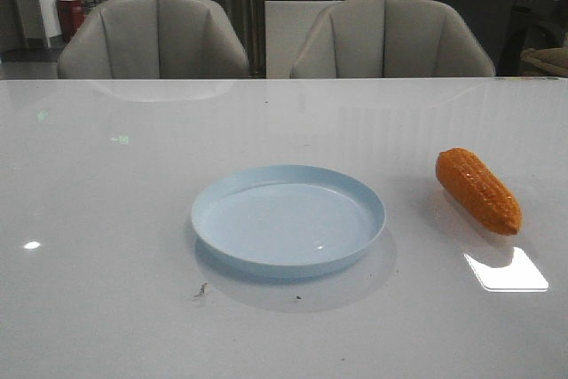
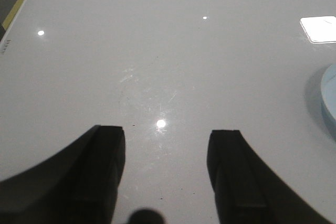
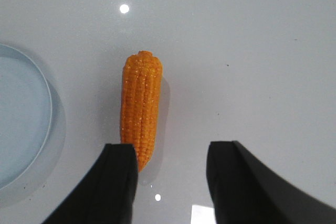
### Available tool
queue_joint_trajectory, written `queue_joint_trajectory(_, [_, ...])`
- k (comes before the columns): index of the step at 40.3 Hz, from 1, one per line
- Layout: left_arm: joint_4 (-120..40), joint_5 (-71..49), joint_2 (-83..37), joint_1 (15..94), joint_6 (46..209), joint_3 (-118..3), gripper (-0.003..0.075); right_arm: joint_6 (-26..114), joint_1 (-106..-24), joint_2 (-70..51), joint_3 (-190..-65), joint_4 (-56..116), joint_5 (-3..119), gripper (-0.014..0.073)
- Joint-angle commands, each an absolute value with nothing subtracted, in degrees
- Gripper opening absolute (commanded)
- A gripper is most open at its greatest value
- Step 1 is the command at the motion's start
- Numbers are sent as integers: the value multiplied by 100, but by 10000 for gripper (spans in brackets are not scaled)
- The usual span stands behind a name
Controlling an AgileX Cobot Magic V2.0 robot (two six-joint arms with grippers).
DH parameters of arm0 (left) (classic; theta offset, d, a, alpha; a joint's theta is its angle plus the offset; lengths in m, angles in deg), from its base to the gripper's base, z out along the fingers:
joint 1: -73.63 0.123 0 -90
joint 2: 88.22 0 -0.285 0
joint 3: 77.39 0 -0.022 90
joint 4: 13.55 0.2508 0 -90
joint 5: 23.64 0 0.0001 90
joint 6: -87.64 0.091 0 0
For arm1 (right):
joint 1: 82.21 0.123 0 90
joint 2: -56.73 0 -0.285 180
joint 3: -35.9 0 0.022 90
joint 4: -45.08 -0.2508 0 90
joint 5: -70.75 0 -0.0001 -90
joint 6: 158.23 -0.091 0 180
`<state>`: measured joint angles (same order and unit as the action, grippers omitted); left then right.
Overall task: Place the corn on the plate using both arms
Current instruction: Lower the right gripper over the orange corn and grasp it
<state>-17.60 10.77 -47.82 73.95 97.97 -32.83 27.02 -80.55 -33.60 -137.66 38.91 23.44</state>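
The orange corn [image 1: 477,191] lies on the white table to the right of the pale blue plate [image 1: 288,218], apart from it. Neither arm shows in the front view. In the right wrist view my right gripper [image 3: 170,153] is open and empty above the table; the corn [image 3: 139,107] lies just ahead of it, its tapered end beside one finger, with the plate's rim [image 3: 48,106] off to one side. In the left wrist view my left gripper [image 2: 165,137] is open and empty over bare table, with an edge of the plate [image 2: 329,100] at the frame's side.
The white glossy table [image 1: 106,219] carries light reflections and a bright patch [image 1: 506,270] near the corn. Two grey chairs [image 1: 155,37] stand behind its far edge. A table edge with a yellow strip [image 2: 18,4] shows in the left wrist view.
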Motion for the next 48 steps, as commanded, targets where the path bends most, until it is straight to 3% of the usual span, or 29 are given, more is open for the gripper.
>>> queue_joint_trajectory(1, [-1838,688,-4770,7405,9798,-3448,422,2925,-7962,-3784,-14489,3918,2207,426])
queue_joint_trajectory(22, [-1838,1109,-4770,7405,9798,-3448,422,2944,-7543,-5749,-15201,3935,2132,430])
queue_joint_trajectory(34, [-1838,1123,-4770,7405,9798,-3448,422,2939,-7497,-6037,-15201,3930,2285,524])
queue_joint_trajectory(48, [-1838,1123,-4770,7405,9798,-3448,422,2939,-7497,-6042,-15201,3930,2690,526])
